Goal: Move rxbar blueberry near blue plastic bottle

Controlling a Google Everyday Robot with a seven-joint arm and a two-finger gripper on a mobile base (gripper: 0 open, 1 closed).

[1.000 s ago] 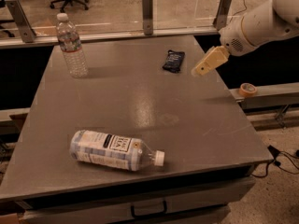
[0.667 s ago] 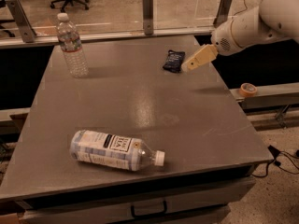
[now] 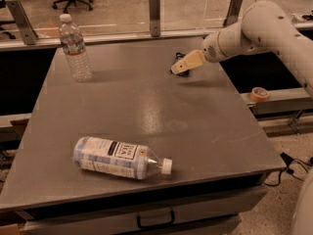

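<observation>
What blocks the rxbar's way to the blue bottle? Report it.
Nothing visible. The gripper is at the rxbar blueberry, far right; bare table runs from there to the blue plastic bottle lying near the front. The water bottle stands far left, aside.

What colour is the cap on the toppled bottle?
White cap, seen in the camera view; the gripper is over the far side of the table.

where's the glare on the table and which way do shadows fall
Camera view: a soft pale sheen sits mid grey tabletop; the clear ribbed water bottle throws its shadow rightward; the beige tool, back right over the small dark snack bar, darkens the table beside it.
</observation>
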